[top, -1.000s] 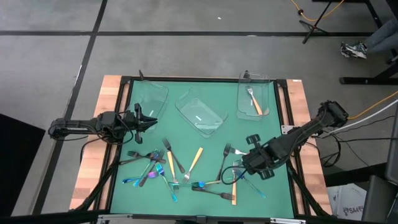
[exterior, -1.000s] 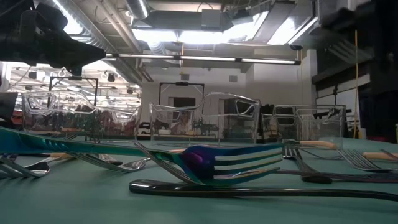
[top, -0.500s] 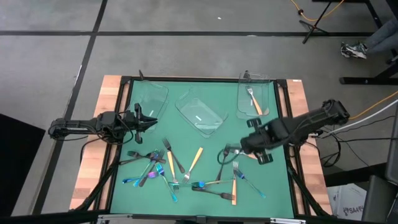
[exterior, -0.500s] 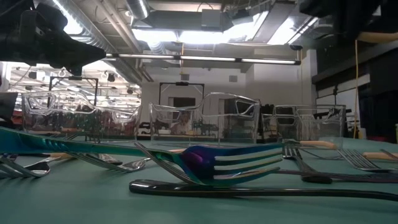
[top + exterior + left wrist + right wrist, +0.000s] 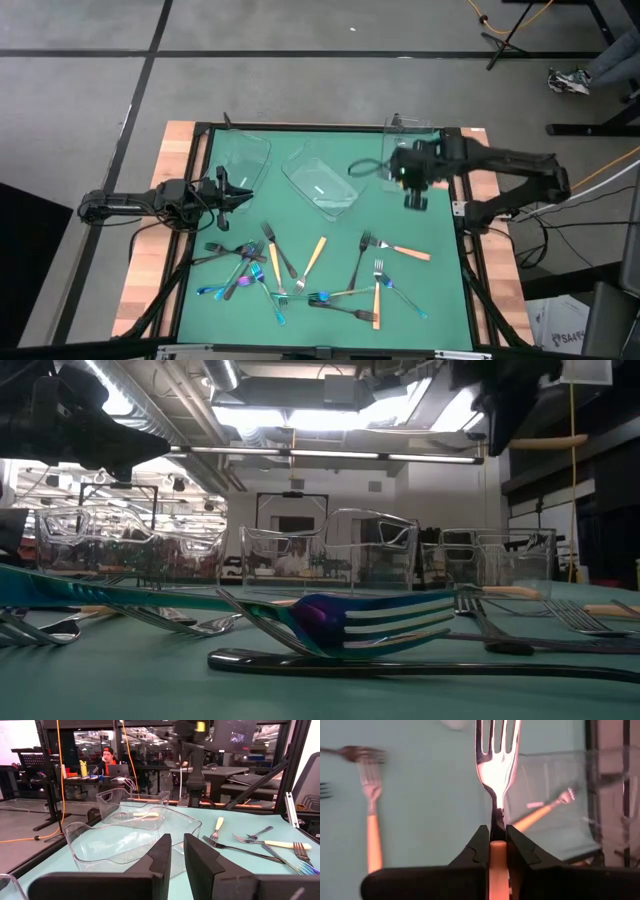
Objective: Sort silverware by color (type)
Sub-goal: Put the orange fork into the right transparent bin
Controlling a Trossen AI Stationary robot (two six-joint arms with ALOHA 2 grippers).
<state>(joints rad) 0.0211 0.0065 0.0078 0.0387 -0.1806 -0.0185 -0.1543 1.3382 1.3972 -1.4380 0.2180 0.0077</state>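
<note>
My right gripper (image 5: 405, 178) hangs above the table beside the right clear tray (image 5: 420, 128), shut on a silver fork with an orange handle (image 5: 496, 755). That tray holds one orange-handled fork (image 5: 410, 165). The rest of the silverware lies on the green mat: a heap of dark and iridescent pieces (image 5: 245, 272), an orange-handled piece (image 5: 315, 255), and more forks (image 5: 372, 290). My left gripper (image 5: 240, 197) waits level at the table's left edge. Its fingers (image 5: 197, 865) stand slightly apart with nothing between them. My right gripper pinches the fork between its two fingers where the orange handle meets the silver neck (image 5: 496, 844). The fingers come steeply from above and lie across the fork. The fork is lifted clear and about level, its tines (image 5: 365, 165) toward the table's left and its handle (image 5: 560, 442) sticking out to the right.
Two more clear trays stand at the far side, one on the left (image 5: 243, 160) and one in the middle (image 5: 322, 185). An orange-handled fork (image 5: 402, 250) lies right of centre, its tines against a dark fork. A black frame rims the mat (image 5: 440, 300). A person sits in the room beyond (image 5: 106, 762).
My right gripper has risen from the forks at the near right and swung toward the far edge, rolling as it went, with the orange-handled fork lifted clear. It now hangs beside the right tray. The fork right of centre has come into view from under the arm.
</note>
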